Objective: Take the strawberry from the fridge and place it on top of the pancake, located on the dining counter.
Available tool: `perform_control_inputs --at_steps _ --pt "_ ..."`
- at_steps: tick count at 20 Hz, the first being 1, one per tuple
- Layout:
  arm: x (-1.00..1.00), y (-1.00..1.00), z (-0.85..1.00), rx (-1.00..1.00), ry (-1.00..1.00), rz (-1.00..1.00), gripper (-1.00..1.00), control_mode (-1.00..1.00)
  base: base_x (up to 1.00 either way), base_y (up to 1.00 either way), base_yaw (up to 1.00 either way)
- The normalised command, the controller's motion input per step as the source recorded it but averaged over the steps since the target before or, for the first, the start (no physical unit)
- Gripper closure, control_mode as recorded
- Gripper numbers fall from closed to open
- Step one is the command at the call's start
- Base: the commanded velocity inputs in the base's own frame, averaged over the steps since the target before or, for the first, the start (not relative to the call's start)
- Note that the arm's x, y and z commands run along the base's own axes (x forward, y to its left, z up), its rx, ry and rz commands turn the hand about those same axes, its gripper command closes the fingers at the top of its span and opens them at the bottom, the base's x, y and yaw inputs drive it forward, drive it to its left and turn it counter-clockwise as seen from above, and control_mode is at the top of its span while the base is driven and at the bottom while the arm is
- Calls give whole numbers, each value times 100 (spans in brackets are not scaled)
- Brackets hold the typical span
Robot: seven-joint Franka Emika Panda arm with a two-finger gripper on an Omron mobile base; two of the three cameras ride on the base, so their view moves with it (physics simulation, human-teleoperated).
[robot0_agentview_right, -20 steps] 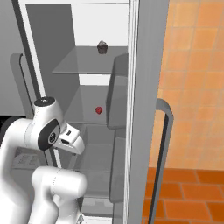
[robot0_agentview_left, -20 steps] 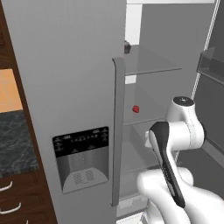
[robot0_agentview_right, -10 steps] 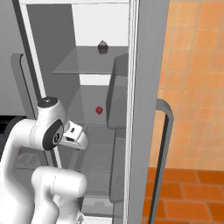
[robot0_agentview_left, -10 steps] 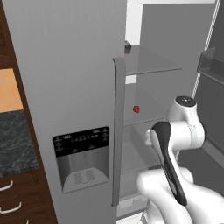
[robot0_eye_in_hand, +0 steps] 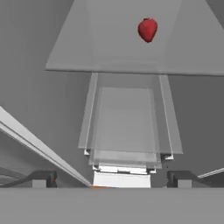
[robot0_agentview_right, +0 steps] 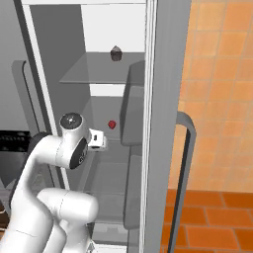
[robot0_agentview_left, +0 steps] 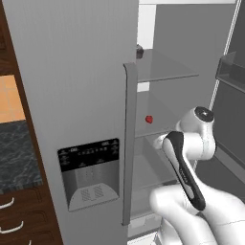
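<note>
The fridge (robot0_agentview_left: pixel 72 72) stands with its right side open and its left door shut. On the middle glass shelf (robot0_eye_in_hand: pixel 100 52) inside lies the strawberry (robot0_agentview_left: pixel 149 119) (robot0_agentview_right: pixel 112 124), small and bright red; in the hand view the strawberry (robot0_eye_in_hand: pixel 147 29) sits at the upper right. My gripper (robot0_eye_in_hand: pixel 111 180) is open, its dark fingertips (robot0_eye_in_hand: pixel 43 179) wide apart with nothing between them. It hangs in front of the shelf and above its level, clear of the fruit. My white hand (robot0_agentview_right: pixel 98 141) points into the compartment. The pancake and the dining counter are out of view.
A small dark round-topped item (robot0_agentview_left: pixel 139 50) (robot0_agentview_right: pixel 116 53) sits on the upper glass shelf. Lower glass shelves (robot0_eye_in_hand: pixel 124 127) stack beneath the gripper. The shut door's handle (robot0_agentview_left: pixel 129 143) and dispenser (robot0_agentview_left: pixel 88 174) are to the left; the open door's bins (robot0_agentview_left: pixel 232 72) are to the right.
My hand has risen and pushed forward into the open fridge, closer to the middle shelf. The strawberry has not moved and the jaws have stayed open.
</note>
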Motion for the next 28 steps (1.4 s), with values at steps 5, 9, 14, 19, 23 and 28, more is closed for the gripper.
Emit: perform_control_inputs --at_steps 5,9,14,19,23,28 --pt "99 0 17 -2 -8 0 -100 -100 0 0 0" --pt "76 0 49 -1 -1 0 -100 -100 0 0 0" --pt "61 -19 20 -2 2 0 -100 -100 0 0 0" --pt "44 -15 -1 0 0 -1 -100 -100 0 0 0" --pt "40 -1 -14 0 1 -2 -100 -100 0 0 0" --pt "50 -6 -33 0 5 0 -100 -100 0 0 0"
